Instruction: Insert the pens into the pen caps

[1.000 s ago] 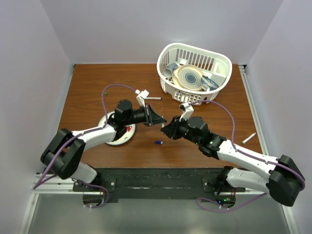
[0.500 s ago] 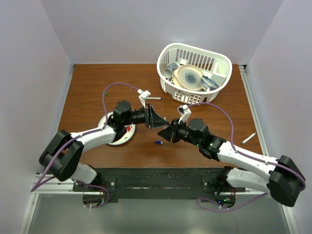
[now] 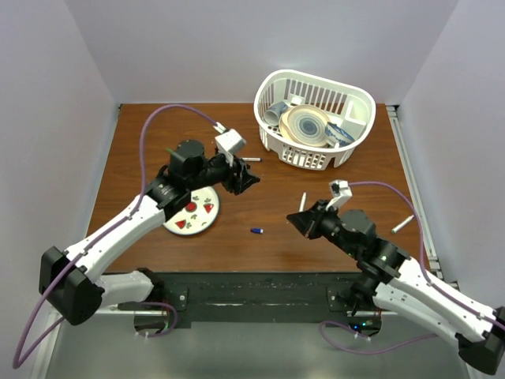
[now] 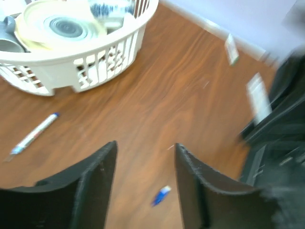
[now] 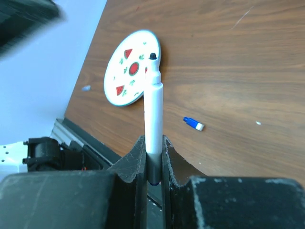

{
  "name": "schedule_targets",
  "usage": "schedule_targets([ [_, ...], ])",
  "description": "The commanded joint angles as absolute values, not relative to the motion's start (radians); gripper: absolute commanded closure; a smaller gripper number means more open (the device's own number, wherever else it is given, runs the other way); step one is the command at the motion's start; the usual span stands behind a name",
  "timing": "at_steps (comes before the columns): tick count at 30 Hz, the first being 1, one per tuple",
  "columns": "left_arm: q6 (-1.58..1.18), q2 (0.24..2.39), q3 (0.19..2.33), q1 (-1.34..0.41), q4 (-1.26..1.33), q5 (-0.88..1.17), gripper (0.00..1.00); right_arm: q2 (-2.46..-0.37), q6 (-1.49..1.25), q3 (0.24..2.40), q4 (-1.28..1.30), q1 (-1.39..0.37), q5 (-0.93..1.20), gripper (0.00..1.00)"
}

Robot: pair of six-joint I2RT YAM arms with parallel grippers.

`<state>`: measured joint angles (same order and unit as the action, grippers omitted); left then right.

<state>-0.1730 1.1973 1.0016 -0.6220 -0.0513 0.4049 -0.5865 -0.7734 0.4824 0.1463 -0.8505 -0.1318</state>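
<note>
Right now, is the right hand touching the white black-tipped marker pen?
Touching. The right wrist view shows the right hand closed on the lower barrel of the white black-tipped marker pen, both fingers pressed against it.

A white slotted basket [image 3: 309, 156] stands on a brown wooden tabletop [image 3: 260, 134]. In the middle of the basket lies a stack of round dishes [image 3: 305, 125] with pale concentric rings. At the basket's left end sits a grey cup [image 3: 276, 110]. At its right end is what may be a blue-patterned bowl [image 3: 341, 134], though it is too small to be sure. Well apart from the basket, toward its near left, a small white plate [image 3: 193, 217] painted with red watermelon slices lies flat.
</note>
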Motion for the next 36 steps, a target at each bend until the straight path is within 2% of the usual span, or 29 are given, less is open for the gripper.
schedule_targets([
  [1, 0.318, 1.262, 1.020, -0.684, -0.218, 0.380, 0.46, -0.491, -0.776, 0.489, 0.285, -0.850, -0.244, 1.00],
  [2, 0.377, 1.276, 1.006, -0.701, -0.219, 0.373, 0.45, -0.465, -0.769, 0.497, 0.307, -0.851, -0.253, 1.00],
  [3, 0.491, 1.284, 0.999, -0.719, -0.232, 0.368, 0.39, -0.456, -0.761, 0.503, 0.316, -0.850, -0.258, 1.00],
  [6, 0.622, 1.341, 0.988, -0.788, -0.261, 0.382, 0.36, -0.420, -0.742, 0.532, 0.371, -0.850, -0.265, 1.00],
  [8, 0.655, 1.409, 1.006, -0.831, -0.287, 0.419, 0.37, -0.402, -0.732, 0.543, 0.399, -0.850, -0.273, 1.00],
  [12, 0.728, 1.532, 1.048, -0.890, -0.359, 0.426, 0.46, -0.344, -0.721, 0.561, 0.437, -0.850, -0.301, 1.00],
  [20, 0.796, 1.748, 1.138, -0.923, -0.474, 0.391, 0.57, -0.273, -0.696, 0.610, 0.526, -0.850, -0.351, 1.00],
  [31, 0.788, 1.813, 1.131, -0.925, -0.454, 0.258, 0.57, -0.247, -0.683, 0.615, 0.546, -0.851, -0.370, 1.00],
  [36, 0.766, 1.815, 1.150, -0.925, -0.436, 0.268, 0.56, -0.239, -0.683, 0.609, 0.552, -0.850, -0.374, 1.00],
])
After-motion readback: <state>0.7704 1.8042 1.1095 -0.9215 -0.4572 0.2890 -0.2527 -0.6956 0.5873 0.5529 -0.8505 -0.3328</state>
